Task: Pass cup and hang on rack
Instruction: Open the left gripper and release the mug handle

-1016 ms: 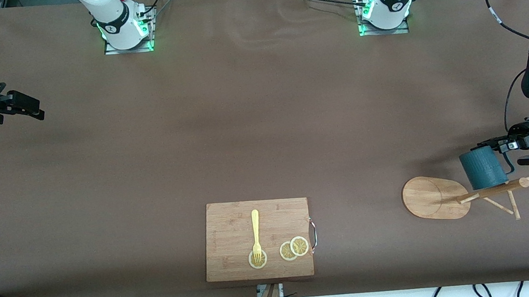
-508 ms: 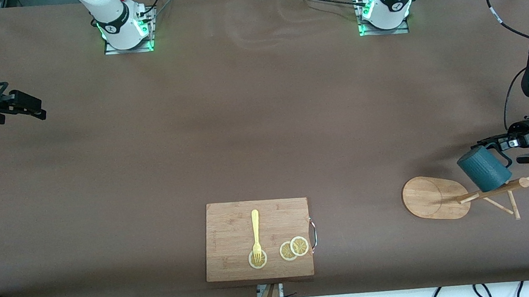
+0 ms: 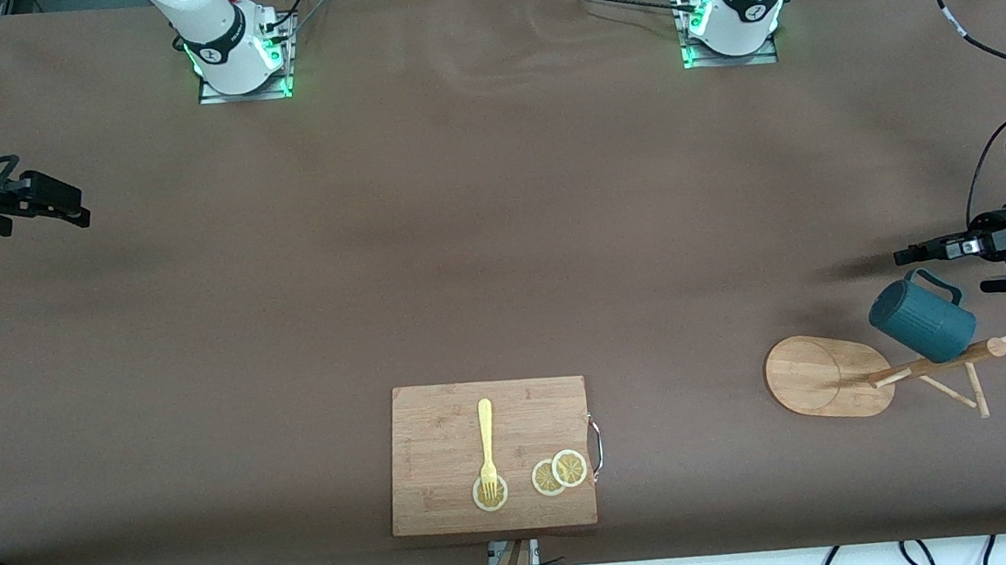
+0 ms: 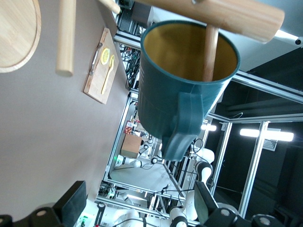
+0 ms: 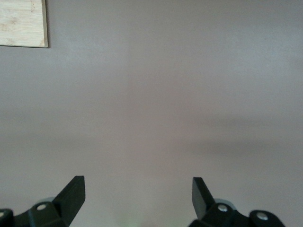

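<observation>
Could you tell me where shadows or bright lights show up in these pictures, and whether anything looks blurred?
Front view: even light, a soft shadow on the table beside the left hand, and green lights glowing at both arm bases. Left wrist view: the cup is sharp, with bright tube lights showing past it. Right wrist view: only faint shadow bands on bare table above the right hand.

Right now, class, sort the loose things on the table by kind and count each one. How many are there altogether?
Cup: 1
Rack: 1
Cutting board: 1
Fork: 1
Lemon slices: 3
Total: 7
</observation>
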You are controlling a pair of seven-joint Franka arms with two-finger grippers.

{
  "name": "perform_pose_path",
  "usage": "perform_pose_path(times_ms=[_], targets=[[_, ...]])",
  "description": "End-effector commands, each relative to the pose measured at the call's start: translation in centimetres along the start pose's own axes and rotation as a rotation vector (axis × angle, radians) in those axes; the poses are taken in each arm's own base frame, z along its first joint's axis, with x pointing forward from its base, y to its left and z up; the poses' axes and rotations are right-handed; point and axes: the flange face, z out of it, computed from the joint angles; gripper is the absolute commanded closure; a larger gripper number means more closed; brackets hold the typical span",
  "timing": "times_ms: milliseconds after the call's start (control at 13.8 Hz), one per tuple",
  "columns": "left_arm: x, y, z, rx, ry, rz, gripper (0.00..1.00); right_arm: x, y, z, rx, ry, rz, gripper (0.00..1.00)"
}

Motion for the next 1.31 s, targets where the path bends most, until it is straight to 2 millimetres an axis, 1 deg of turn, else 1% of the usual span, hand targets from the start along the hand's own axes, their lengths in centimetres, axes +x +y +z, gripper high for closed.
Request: perform_pose_path(times_ms=[0, 145, 218, 435, 653, 798, 870, 1016, 1088, 1233], targets=[[-1.7, 2.2, -0.1, 0.068, -0.063, 0.02, 0.0, -0.3, -0.1, -0.4, 0.018, -0.003, -0.006, 0.0], [-3.1, 3.9, -0.5, 0.12, -0.112, 0.02, 0.0, -0.3, -0.1, -0.4, 0.018, -0.003, -0.006, 0.0], [-3.8, 4.6, -1.0, 0.146, -0.126, 0.02, 0.0, -0.3, -0.1, -0.4, 0.018, -0.004, -0.006, 0.0], [-5.9, 6.3, -2.2, 0.226, -0.174, 0.012, 0.0, -0.3, 0.0, -0.3, 0.018, -0.007, -0.003, 0.0], [-7.4, 9.2, -2.7, 0.344, -0.196, 0.024, 0.0, -0.3, 0.0, -0.3, 0.018, -0.007, -0.005, 0.0], [-7.9, 11.5, -2.1, 0.388, -0.194, 0.032, 0.0, -0.3, 0.0, -0.2, 0.018, -0.01, -0.003, 0.0], [-8.0, 12.7, -1.5, 0.415, -0.189, 0.017, 0.0, -0.3, 0.0, -0.3, 0.018, -0.009, -0.005, 0.0], [-8.1, 15.1, 0.9, 0.503, -0.218, 0.002, 0.0, -0.3, -0.1, -0.3, 0.018, -0.009, -0.006, 0.0], [-7.8, 16.6, 1.6, 0.557, -0.214, 0.015, 0.0, -0.3, -0.1, -0.3, 0.018, -0.009, -0.006, 0.0], [-7.7, 19.3, 3.9, 0.694, -0.228, 0.033, 0.0, -0.3, 0.0, -0.3, 0.018, -0.009, -0.005, 0.0]])
